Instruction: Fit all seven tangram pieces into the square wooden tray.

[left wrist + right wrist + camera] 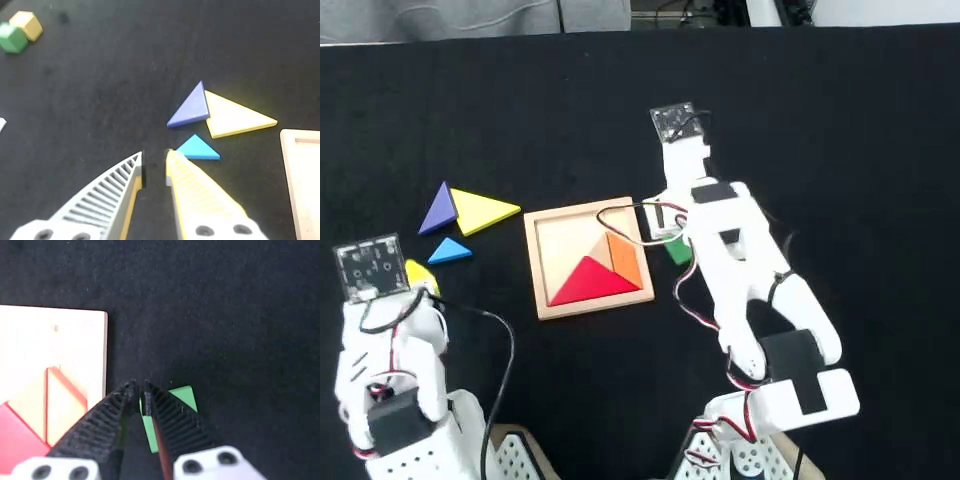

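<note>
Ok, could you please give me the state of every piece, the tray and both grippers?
wooden tray: partly filled
red triangle: in the tray
orange piece: in the tray
green piece: outside the tray, under the right gripper
right gripper: shut
purple triangle: loose on the cloth
yellow triangle: loose, touching the purple triangle
blue triangle: loose on the cloth
left gripper: beside the blue triangle, apart from it

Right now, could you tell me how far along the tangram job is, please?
Done: the red triangle and orange piece lie in the tray. In hand: the right end effector is at the green piece, just outside the tray. To do: the purple triangle, yellow triangle and blue triangle lie on the table near the open left end effector.
</note>
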`<state>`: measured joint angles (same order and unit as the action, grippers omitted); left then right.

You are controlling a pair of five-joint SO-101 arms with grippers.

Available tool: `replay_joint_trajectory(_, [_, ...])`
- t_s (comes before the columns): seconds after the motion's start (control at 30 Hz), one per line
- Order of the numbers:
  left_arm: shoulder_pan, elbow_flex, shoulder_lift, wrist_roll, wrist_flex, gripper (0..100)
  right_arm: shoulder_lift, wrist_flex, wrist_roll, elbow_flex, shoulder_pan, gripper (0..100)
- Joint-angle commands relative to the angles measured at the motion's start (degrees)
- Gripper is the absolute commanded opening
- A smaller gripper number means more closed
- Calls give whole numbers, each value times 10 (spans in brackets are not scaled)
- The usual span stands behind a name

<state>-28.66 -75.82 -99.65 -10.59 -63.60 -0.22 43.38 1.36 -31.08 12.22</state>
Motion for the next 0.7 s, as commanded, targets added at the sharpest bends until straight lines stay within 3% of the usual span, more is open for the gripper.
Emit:
replay_joint_trajectory(0.0, [7, 158, 135, -14, -2, 116, -33, -18, 1, -1, 7, 11])
replay_joint_trajectory(0.2, [9, 404, 491, -12, -17, 126, -32, -19, 1, -2, 7, 11])
replay_joint_trajectory(0.3, [35, 516, 655, -23, -56, 198, -32, -19, 2, -2, 5, 11])
replay_joint_trajectory(0.5, [102, 659, 875, -136, -101, 238, -32, -19, 4, -2, 6, 11])
replay_joint_trajectory(0.67, [94, 713, 997, -210, -39, 238, -32, -19, 5, -2, 5, 11])
